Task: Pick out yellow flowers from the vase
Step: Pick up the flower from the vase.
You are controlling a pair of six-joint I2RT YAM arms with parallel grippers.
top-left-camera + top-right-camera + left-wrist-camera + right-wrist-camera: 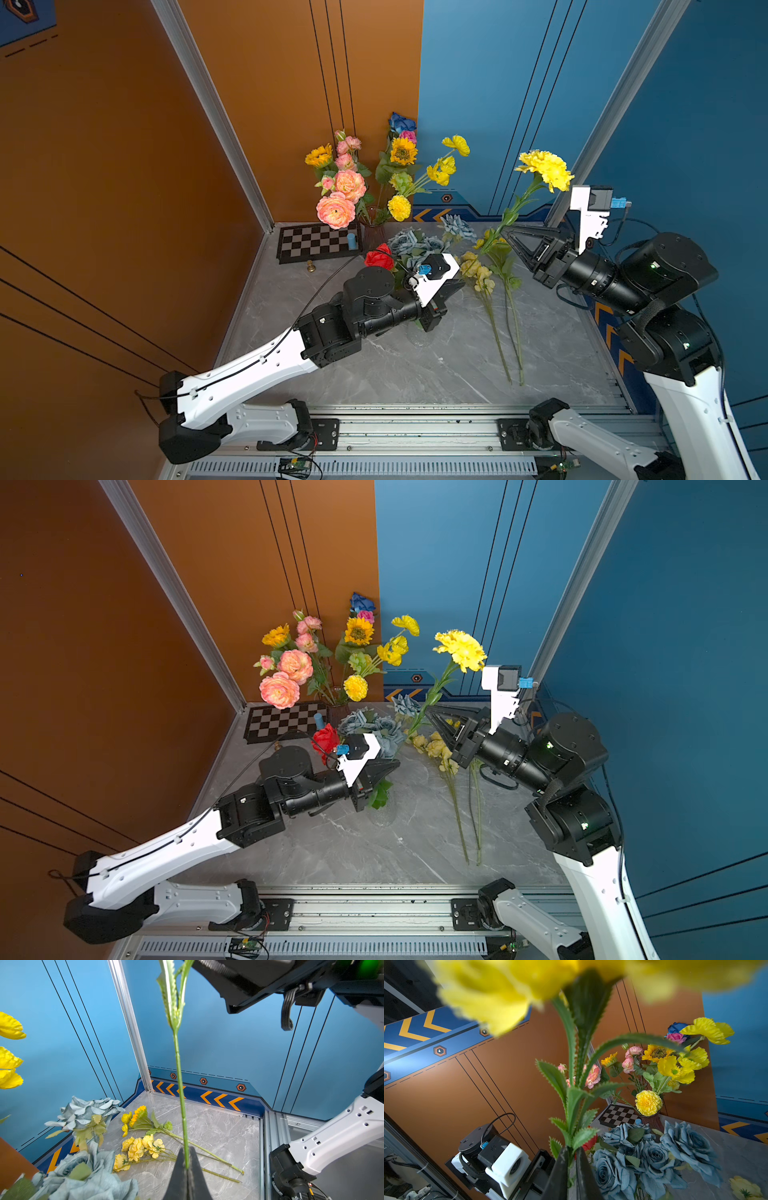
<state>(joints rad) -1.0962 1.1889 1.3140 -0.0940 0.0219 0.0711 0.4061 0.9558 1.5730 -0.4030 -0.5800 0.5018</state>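
The grey table (415,374) carries the dark vase (374,232) at its far edge, with sunflowers (403,150), poppies (446,166) and a pompom bloom (399,207) standing in it among pink ones. To the right-arm side of that vase, and well above it, I have the yellow carnation (544,168). Its stem (180,1095) slants down from the bloom toward me and toward the vase's side. Nearer me than the vase, the laid yellow flowers (478,270) lie flat with their stems pointing my way.

Both arms are on this one stem. The right gripper (571,1149) sits high, just under the leaves. The left gripper (187,1150) sits at the low end, still high above the laid flowers, so I judge it better placed to lay the carnation down.

The left wrist view shows what the top views hide: the left jaws pressed together on the bare stem. The right wrist view shows the right jaws narrowly either side of stem and leaves, but I cannot tell whether they bite.
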